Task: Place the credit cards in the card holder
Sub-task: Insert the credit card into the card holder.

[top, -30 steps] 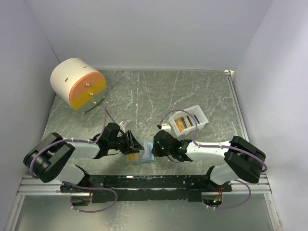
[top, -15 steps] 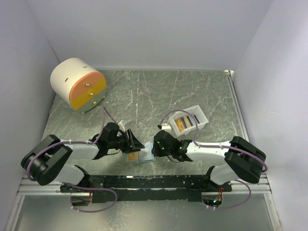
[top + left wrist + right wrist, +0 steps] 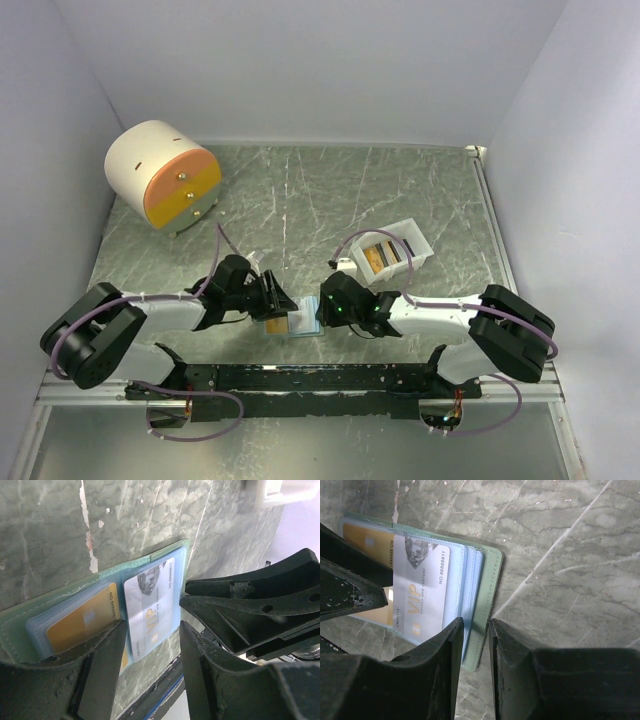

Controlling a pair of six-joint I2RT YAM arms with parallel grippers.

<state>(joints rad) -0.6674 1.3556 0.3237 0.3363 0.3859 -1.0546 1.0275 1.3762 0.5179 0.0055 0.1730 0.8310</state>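
Note:
The card holder (image 3: 298, 326) lies open on the table between both grippers, sage green outside (image 3: 125, 567), pale blue inside (image 3: 492, 570). A gold card (image 3: 82, 622) sits in its left pocket. A white VIP card (image 3: 152, 605) sticks partly out of the right pocket and also shows in the right wrist view (image 3: 420, 590). My left gripper (image 3: 152, 624) is open, with the VIP card's free end between its fingers. My right gripper (image 3: 476, 621) has a narrow gap and sits low, with the holder's right edge between its fingers. More credit cards (image 3: 378, 258) lie in the white tray.
The white tray (image 3: 418, 240) stands just behind the right gripper. The round cream-and-orange drawer cabinet (image 3: 165, 187) is at the back left. The black mounting rail (image 3: 300, 378) runs along the near edge. White walls enclose the table.
My left gripper has stayed nearly in place, and the holder has shifted a little left. The right arm has barely moved.

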